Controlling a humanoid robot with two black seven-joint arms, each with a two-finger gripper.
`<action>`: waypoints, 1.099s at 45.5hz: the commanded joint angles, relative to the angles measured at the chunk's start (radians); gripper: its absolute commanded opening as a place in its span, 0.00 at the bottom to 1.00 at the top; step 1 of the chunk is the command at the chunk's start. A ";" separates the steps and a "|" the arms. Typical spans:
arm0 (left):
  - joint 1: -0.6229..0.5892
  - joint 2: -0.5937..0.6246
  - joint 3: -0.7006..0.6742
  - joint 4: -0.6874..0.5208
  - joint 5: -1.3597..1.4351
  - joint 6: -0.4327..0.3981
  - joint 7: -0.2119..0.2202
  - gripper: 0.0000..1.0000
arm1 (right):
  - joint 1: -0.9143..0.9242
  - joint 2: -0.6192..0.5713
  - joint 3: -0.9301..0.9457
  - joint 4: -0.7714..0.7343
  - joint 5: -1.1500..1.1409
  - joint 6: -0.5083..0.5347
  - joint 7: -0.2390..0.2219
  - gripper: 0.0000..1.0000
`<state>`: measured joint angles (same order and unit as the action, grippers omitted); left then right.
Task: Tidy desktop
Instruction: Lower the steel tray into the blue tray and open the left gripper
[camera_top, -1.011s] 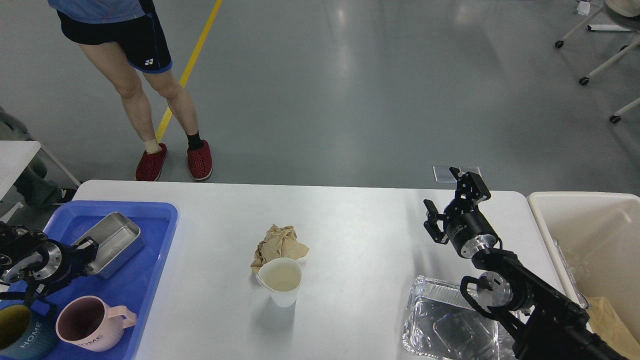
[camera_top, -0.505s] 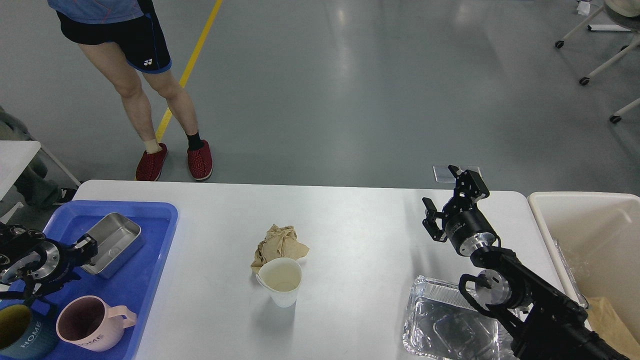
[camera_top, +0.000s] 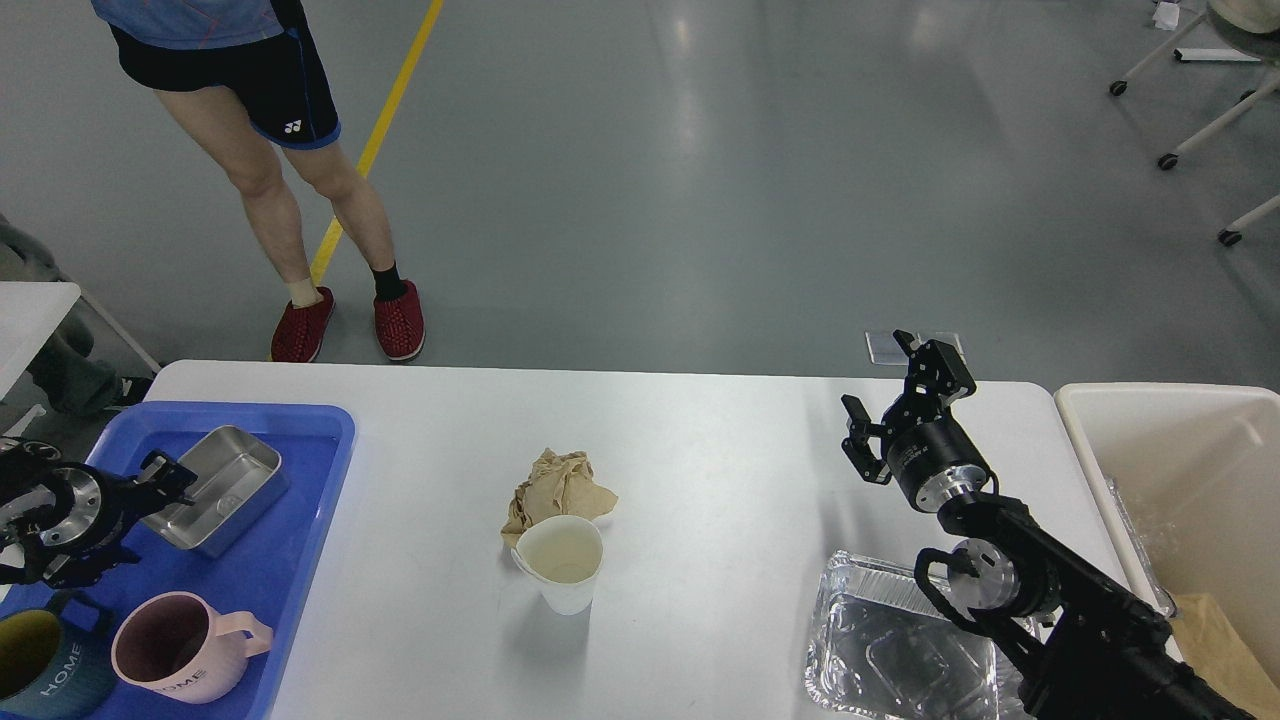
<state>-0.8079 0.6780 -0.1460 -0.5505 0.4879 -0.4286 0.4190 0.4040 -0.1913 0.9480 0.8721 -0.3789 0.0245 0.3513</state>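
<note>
The white desktop (camera_top: 720, 450) fills the lower view. On it lie a crumpled brown paper (camera_top: 558, 486), a white paper cup (camera_top: 562, 562) standing upright just in front of it, and an empty foil tray (camera_top: 885, 645) at the front right. My right gripper (camera_top: 897, 400) is open and empty, held above the desktop behind the foil tray. My left gripper (camera_top: 140, 512) is open and empty over the blue tray (camera_top: 300, 520), just left of the steel box (camera_top: 218, 485) and apart from it.
The blue tray also holds a pink mug (camera_top: 165, 650) and a dark teal mug (camera_top: 40, 675). A cream-beige bin (camera_top: 1175, 470) with paper and plastic inside stands at the right end. A person (camera_top: 270, 150) stands beyond the far left edge.
My left gripper has opened and risen slightly; the steel box stays in the tray. My right gripper has stayed almost still.
</note>
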 joint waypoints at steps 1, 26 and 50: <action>-0.019 0.063 -0.020 -0.055 0.000 -0.013 0.000 0.77 | 0.002 0.004 0.000 -0.001 0.000 0.000 0.000 1.00; -0.073 0.460 -0.141 -0.643 0.000 0.001 -0.005 0.80 | 0.004 0.009 0.000 0.001 -0.002 -0.002 0.000 1.00; -0.068 0.715 -0.231 -0.928 -0.012 -0.018 -0.061 0.87 | 0.004 0.010 0.000 0.001 -0.002 -0.002 0.000 1.00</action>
<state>-0.8761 1.3614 -0.3702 -1.4639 0.4761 -0.4439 0.3989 0.4080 -0.1824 0.9480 0.8730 -0.3805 0.0230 0.3513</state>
